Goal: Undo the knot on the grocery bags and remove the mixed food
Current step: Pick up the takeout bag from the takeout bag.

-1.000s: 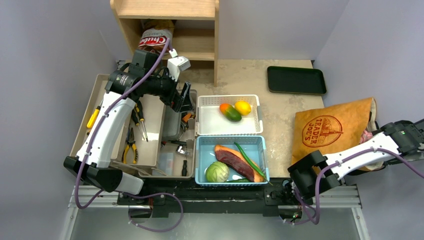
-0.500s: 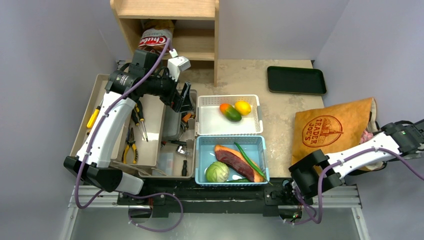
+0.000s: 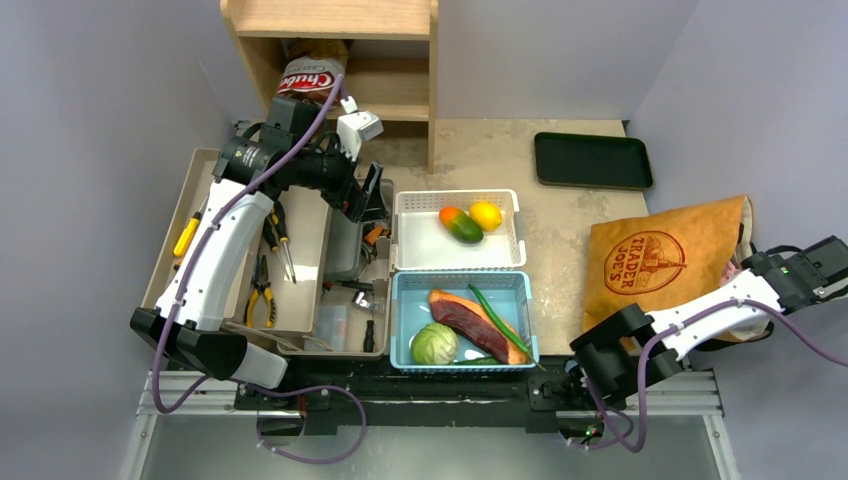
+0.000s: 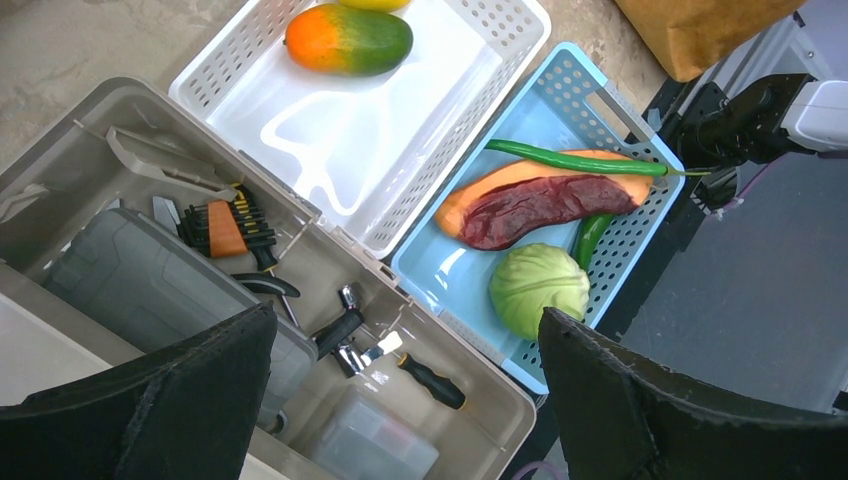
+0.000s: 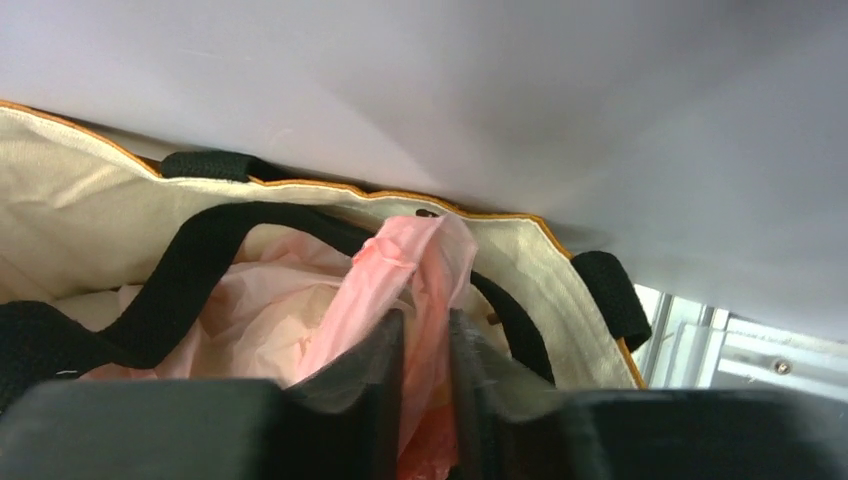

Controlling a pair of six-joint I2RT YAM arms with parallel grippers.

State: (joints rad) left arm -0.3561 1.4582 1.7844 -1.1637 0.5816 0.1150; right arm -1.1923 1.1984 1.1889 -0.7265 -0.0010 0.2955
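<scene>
Lavender-grey walls close in a mottled beige table (image 3: 480, 160), and near its right edge the brown Trader Joe's bag (image 3: 660, 260) lies flat on its side with its mouth turned toward the right wall. A thin pink plastic bag (image 5: 290, 310) sits inside that mouth, crumpled against the pale lining, with the black straps (image 5: 190, 260) looping over and around it. The right gripper (image 5: 425, 330) is at the mouth of the brown bag. Its jaws are drawn almost together, leaving only a narrow slit, and a twisted fold of the pink plastic (image 5: 420, 250) is pinched in that slit and stands up above the fingertips. Whether this fold is the knot itself cannot be told from the wrist view. No food shows through the pink film. The left gripper (image 4: 408, 330) hangs well apart from the bags, over the open tan toolbox (image 4: 90, 150) on the left side of the table, jaws spread wide with nothing between them. Just beside the toolbox stand a white basket (image 3: 410, 255) and a blue basket (image 3: 400, 300), the blue one holding a red meat slab (image 3: 465, 320) and a round green cabbage (image 3: 434, 344).
</scene>
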